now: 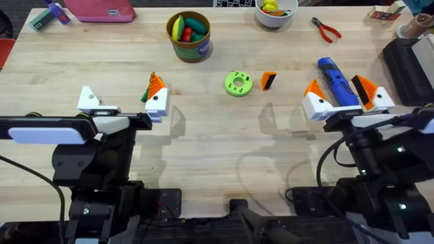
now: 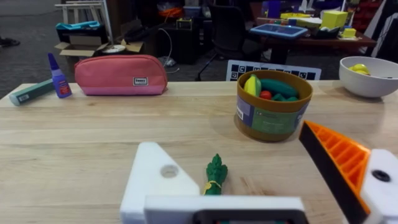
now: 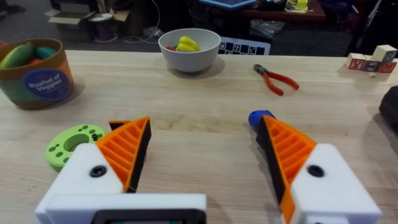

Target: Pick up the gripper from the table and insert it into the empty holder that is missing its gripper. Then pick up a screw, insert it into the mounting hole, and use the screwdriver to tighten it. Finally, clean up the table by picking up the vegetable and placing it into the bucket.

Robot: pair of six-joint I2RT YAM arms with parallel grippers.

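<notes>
so far nothing grasped: left end effector (image 1: 121,103) spread wide, empty, bare white holder (image 1: 87,99) awaiting its pad; right end effector (image 1: 346,96) spread wide, straddling screwdriver (image 1: 336,80). gripper (image 1: 268,80) lies mid-bench beside green disc (image 1: 238,83); vegetable (image 2: 214,176) between left fingers.

Light wood table (image 1: 217,135), ribbed plastic gripper (image 1: 268,80)

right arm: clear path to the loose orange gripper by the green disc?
Probably yes. The gripper stands alone on bare table, apart from the green disc, ahead and to the left of the right gripper, whose jaws are open. The screwdriver lies between those jaws.
</notes>
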